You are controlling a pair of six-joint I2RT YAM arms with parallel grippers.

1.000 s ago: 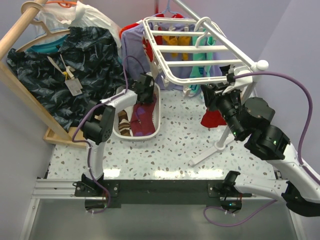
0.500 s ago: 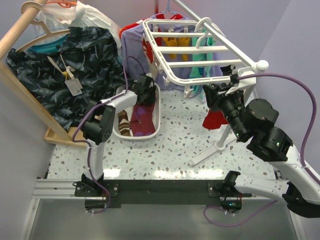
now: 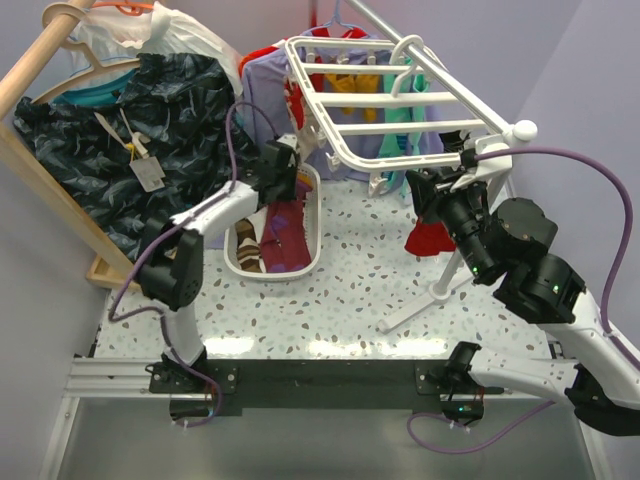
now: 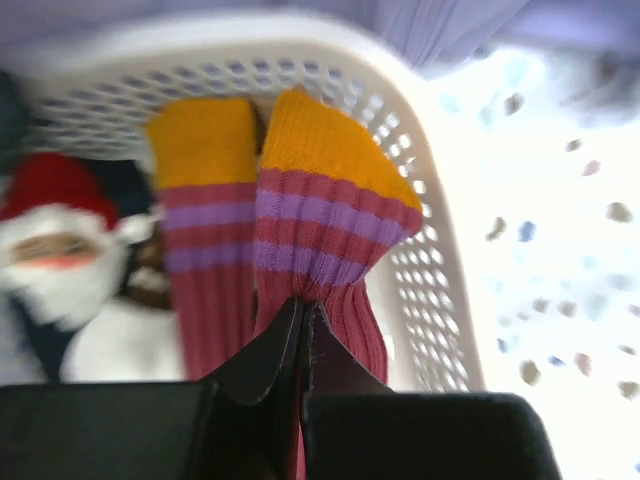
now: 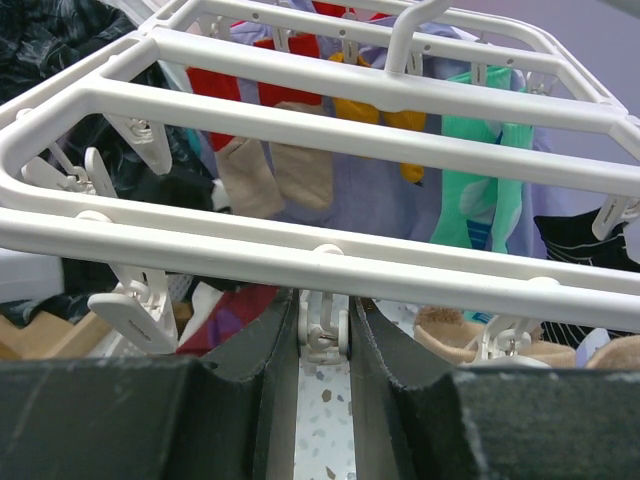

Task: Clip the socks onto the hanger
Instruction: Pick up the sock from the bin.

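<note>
My left gripper [image 3: 281, 176] is shut on a maroon sock [image 3: 287, 225] with purple stripes and a yellow toe, and holds it above the white basket. In the left wrist view the fingertips [image 4: 303, 312] pinch the sock [image 4: 325, 235] at its ribbed middle, with a second matching sock [image 4: 205, 250] beside it. The white grid hanger [image 3: 380, 100] stands at the back right. My right gripper [image 3: 424, 188] is at the hanger's near bar [image 5: 300, 255]. Its jaws press both sides of a small white clip [image 5: 323, 328] that dangles under that bar.
The white slotted basket [image 3: 305, 262] holds more socks, among them a red Santa one [image 4: 55, 230]. A wooden rail [image 3: 40, 60] with dark shirts [image 3: 150, 130] fills the left. Green [image 5: 480, 190] and beige [image 5: 265, 175] socks hang from the hanger. The white stand legs [image 3: 420, 300] cross the table on the right.
My left gripper has risen up and to the left out of the basket, lifting the maroon sock. My right gripper shifted slightly towards the hanger bar, then stayed put.
</note>
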